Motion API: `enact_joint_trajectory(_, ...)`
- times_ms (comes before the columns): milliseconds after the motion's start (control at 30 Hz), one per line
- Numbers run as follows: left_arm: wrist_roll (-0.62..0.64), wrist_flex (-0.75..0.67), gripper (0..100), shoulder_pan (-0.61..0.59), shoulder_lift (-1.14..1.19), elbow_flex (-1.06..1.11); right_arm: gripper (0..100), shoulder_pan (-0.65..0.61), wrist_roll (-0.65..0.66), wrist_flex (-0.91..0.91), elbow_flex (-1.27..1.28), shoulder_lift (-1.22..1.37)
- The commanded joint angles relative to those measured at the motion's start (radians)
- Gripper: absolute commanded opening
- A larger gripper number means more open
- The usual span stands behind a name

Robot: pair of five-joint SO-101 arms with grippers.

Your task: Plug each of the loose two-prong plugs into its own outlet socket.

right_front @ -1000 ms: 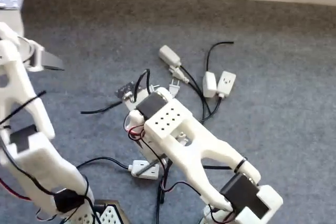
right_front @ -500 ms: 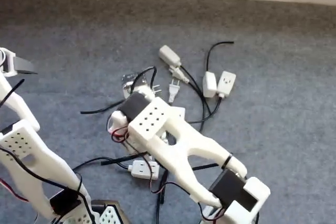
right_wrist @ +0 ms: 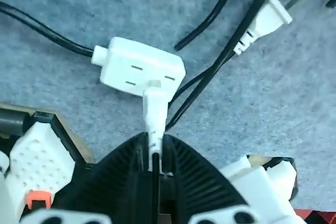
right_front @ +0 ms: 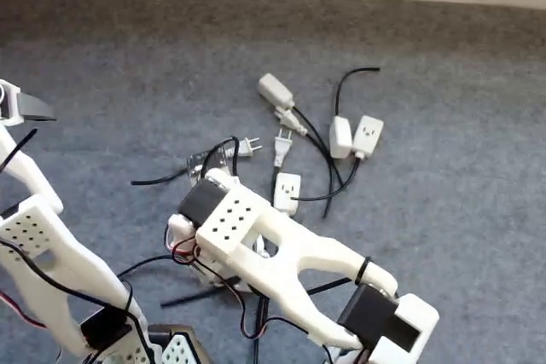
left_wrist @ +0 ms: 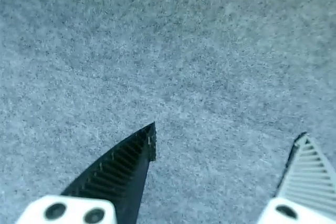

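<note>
Two black ribbed fingers [right_wrist: 176, 163] of the right gripper [right_wrist: 156, 139] are pinched tight on a slim white two-prong plug [right_wrist: 155, 109], and it sticks straight out ahead of the tips. Just beyond it lies a white rectangular outlet block [right_wrist: 137, 67], slotted face up, and the plug's front end meets that face between the slots. Whether the prongs are seated cannot be told. A black cord [right_wrist: 47, 32] runs off one end of the block, and two more black cords [right_wrist: 220, 61] slant past its other side. Farther out past the block sits another white moulded plug [right_wrist: 265, 19].

From above, the right arm stretches across the grey carpet [right_front: 444, 210]. Past its wrist lie a small white outlet cube [right_front: 287, 191] and two loose white plugs [right_front: 243, 148] [right_front: 280, 146]. A pair of white outlet blocks [right_front: 341, 136] [right_front: 368, 132] sits side by side farther off.

Well apart, the left gripper [left_wrist: 227, 132] hangs spread wide, one black finger [left_wrist: 126, 169] and one pale finger [left_wrist: 307, 174], with bare carpet below them.
</note>
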Motion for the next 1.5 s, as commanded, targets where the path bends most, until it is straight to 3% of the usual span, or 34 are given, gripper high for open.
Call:
enact_joint_trajectory(0,-0.006,0.006,39,-0.005,-0.015,-0.041,0.6,0.01,-0.011,0.045,0.025,-0.008)
enact_joint_trajectory(400,-0.008,0.005,39,-0.004,-0.015,-0.041,0.5,0.137,-0.012,0.045,-0.056,-0.008)
enact_joint_trajectory(867,-0.008,0.005,39,-0.001,-0.015,-0.041,0.5,0.136,-0.075,0.033,0.07,0.001)
enact_joint_trajectory(1267,-0.018,0.012,39,-0.002,-0.022,-0.041,0.5,0.136,-0.074,-0.202,0.269,0.001)
enact_joint_trajectory(1467,-0.04,0.012,39,-0.005,-0.022,-0.041,0.9,0.139,-0.072,-0.217,0.278,0.001)
